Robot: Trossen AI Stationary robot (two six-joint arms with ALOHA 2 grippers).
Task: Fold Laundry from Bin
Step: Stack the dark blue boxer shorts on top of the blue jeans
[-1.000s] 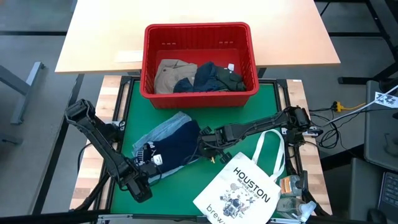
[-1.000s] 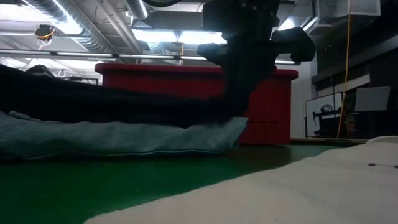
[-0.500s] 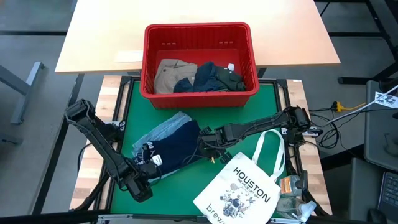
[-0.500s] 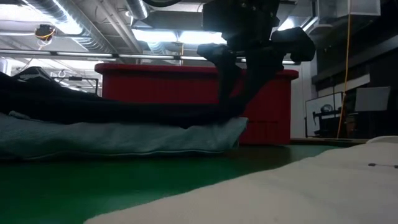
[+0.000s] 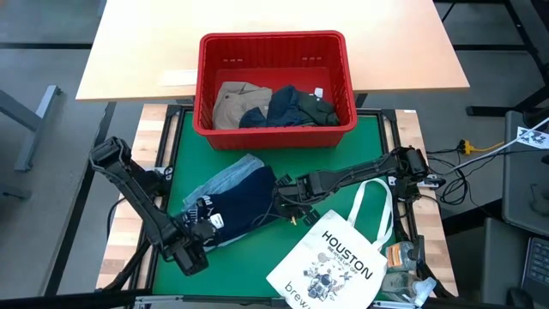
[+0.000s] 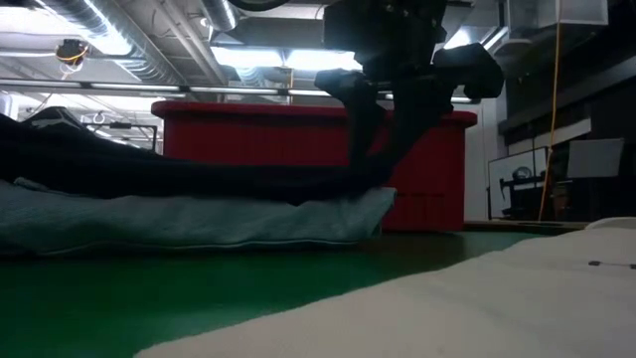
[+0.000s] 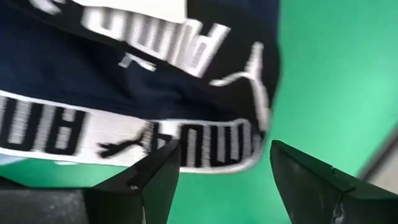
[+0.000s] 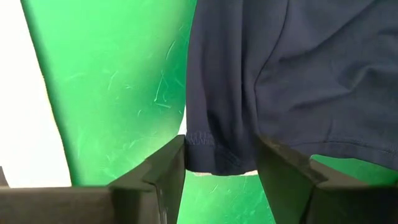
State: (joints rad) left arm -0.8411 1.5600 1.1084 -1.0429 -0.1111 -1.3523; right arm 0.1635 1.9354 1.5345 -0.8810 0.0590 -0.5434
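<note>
While both arms sit at the navy garment [image 5: 243,206], nothing is gripped yet.

Left gripper [image 5: 208,225] at its near-left waistband end, jaws apart, empty; right gripper [image 5: 281,199] at its right hem, jaws apart with the hem edge between them, not clamped. Navy piece lies on the light blue denim [image 5: 219,181], mid-counter [image 5: 343,163]. The rest of the laundry stays in the red bin [image 5: 273,45] at the far edge. Risk: a closing jaw may pinch denim along with navy and drag both layers. The white tote bag [image 5: 330,256] sits just near-right of the right gripper; its strap [image 5: 371,206] could snag that arm and crowds the folding space.
</note>
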